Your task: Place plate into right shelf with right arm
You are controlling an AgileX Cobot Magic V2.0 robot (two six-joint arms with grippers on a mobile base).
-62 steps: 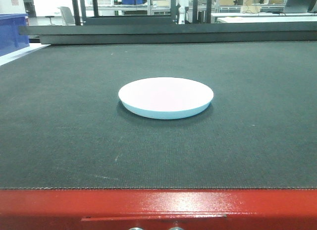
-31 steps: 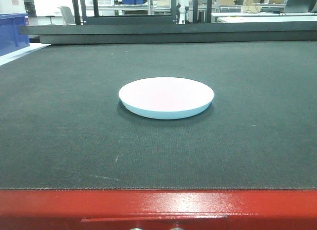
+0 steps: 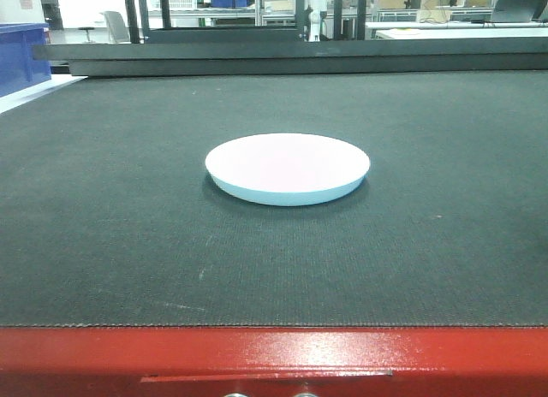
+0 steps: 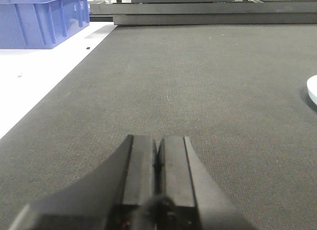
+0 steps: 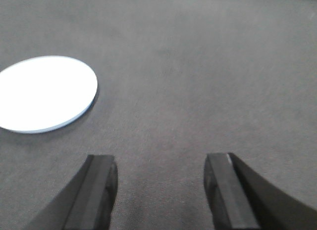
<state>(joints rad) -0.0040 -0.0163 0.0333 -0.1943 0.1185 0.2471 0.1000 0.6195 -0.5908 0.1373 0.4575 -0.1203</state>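
The plate [image 3: 287, 167], white on top with a pale blue underside, lies flat on the dark mat in the middle of the front view. It also shows at the left of the right wrist view [image 5: 44, 92], and its edge shows at the right border of the left wrist view [image 4: 312, 90]. My right gripper [image 5: 161, 163] is open and empty above the mat, to the right of the plate and apart from it. My left gripper [image 4: 157, 143] is shut and empty, low over the mat, well left of the plate. The right shelf is out of view.
The dark mat [image 3: 103, 209] lies on a red-framed table whose red front edge [image 3: 274, 358] is nearest me. A blue plastic bin [image 4: 39, 19] stands on a white surface at the far left. A low dark rail [image 3: 291, 59] runs along the mat's far edge.
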